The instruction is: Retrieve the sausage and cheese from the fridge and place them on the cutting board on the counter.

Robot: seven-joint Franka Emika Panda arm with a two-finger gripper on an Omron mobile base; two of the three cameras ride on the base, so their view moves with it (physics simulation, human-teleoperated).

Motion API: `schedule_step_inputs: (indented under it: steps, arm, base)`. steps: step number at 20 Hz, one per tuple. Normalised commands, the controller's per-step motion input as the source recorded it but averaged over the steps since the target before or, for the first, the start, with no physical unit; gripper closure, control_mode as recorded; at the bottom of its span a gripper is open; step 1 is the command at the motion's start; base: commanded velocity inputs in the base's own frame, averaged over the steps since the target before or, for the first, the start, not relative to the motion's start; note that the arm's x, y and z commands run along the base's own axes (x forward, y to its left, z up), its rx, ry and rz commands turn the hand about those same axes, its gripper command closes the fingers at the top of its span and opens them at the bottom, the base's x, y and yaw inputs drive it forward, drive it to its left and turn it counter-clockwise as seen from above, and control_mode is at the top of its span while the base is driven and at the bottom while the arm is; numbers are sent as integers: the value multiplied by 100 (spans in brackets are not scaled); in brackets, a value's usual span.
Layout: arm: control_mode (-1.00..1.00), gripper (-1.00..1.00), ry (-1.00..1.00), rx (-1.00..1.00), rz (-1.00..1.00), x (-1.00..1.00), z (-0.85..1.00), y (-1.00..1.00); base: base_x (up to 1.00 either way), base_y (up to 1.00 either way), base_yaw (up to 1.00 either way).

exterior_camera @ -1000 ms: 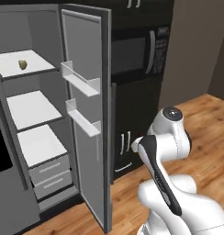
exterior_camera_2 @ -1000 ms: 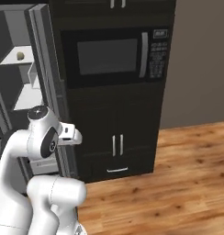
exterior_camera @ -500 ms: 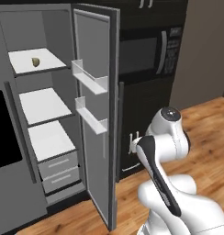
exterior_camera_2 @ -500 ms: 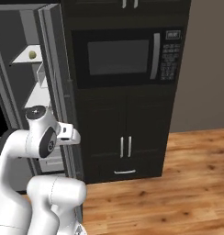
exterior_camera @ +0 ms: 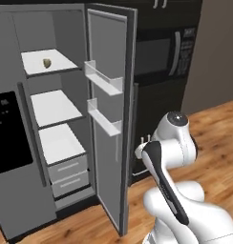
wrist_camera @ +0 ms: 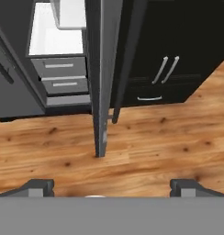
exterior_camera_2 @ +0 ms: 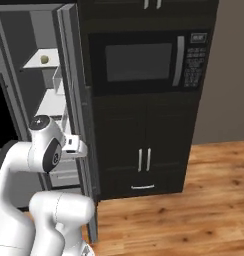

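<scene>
Fetch step: fridge [exterior_camera: 23, 200] door open, cheese [exterior_camera: 47, 62] on the top shelf — pincer [wrist_camera: 112, 186] released, empty, low; next, reach up for it.

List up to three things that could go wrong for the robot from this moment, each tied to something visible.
1. The open fridge door stands between the arm and the shelves; swinging in could strike its edge or its door bins.
2. The cheese is small and sits on the top shelf; the open claw, now aimed at the floor, might nudge it away.
</scene>
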Motion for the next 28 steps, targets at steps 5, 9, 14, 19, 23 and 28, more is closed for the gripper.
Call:
schedule_step_inputs:
  steps: [5,9,14,19,23,28]
  arm:
    - [100,-100,0,0,0,0,0,0]
    - [100,-100,0,0,0,0,0,0]
    - [100,-100,0,0,0,0,0,0]
    - [100,-100,0,0,0,0,0,0]
    - [100,-100,0,0,0,0,0,0]
    - [100,-100,0,0,0,0,0,0]
  base:
    - [-6,45,36]
    - [0,32,50]
    - [8,36,26]
    - [23,45,1]
    - [35,55,-20]
    - [34,68,-13]
